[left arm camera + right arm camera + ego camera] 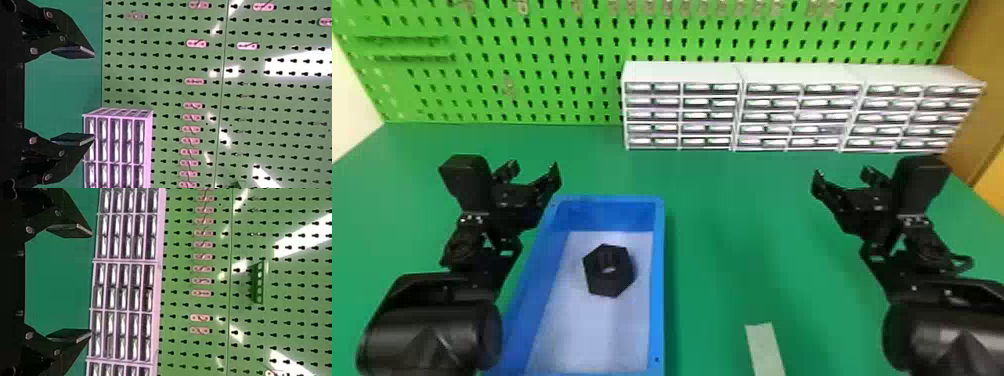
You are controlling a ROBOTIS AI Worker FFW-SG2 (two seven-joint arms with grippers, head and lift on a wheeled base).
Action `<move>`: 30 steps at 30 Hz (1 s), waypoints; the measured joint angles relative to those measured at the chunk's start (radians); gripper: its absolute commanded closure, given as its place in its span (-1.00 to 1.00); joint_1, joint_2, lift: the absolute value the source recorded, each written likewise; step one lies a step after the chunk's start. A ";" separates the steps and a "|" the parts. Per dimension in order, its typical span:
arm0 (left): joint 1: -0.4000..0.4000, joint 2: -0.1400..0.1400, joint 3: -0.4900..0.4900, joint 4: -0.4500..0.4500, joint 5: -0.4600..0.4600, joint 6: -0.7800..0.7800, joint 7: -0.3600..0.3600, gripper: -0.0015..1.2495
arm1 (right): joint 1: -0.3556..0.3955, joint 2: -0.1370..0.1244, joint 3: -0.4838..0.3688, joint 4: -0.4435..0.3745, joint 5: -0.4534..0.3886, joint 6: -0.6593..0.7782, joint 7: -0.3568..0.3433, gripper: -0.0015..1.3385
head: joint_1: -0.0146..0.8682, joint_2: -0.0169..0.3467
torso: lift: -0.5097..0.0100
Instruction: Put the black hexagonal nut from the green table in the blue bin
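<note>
Black hexagonal nut (pixel 606 286), a chunky, dark, matte piece with six flat sides and a round hole through its middle, sits inside the blue, open-topped rectangular bin (pixel 658 280). From the look of it, the nut is lying flat on the bin's pale floor, hole facing up, in the half farther from the robot and apart from the walls. A small bright patch shows through the hole.

The left gripper (pixel 534 168) is up near the bin's far left corner, its black jaws spread wide, with a broad gap between the tips and nothing in their hold. Over on the right, well apart from the bin, the right gripper (pixel 841 173) matches it: jaws wide open and empty.

The bin rests on the green bench (pixel 712 235), and a short pale strip (pixel 765 350) lies on the bench to its right. Along the back, white drawer cabinets (pixel 799 75) with several rows of small drawers stand side by side, and behind them rises a bright green pegboard (pixel 542 35) full of dark slots.
</note>
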 measured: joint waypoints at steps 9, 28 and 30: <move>0.002 0.000 0.000 0.000 -0.001 0.000 0.000 -0.20 | 0.000 -0.003 0.002 0.000 0.000 0.001 0.000 -0.43 | 0.59 -0.62 | 0.59; 0.005 0.000 0.003 0.000 -0.002 0.000 0.000 -0.20 | -0.001 -0.004 0.002 0.000 0.000 0.003 0.000 -0.43 | 0.59 -0.62 | 0.59; 0.005 0.000 0.003 0.000 -0.002 0.000 0.000 -0.20 | -0.001 -0.004 0.002 0.000 0.000 0.003 0.000 -0.43 | 0.59 -0.62 | 0.59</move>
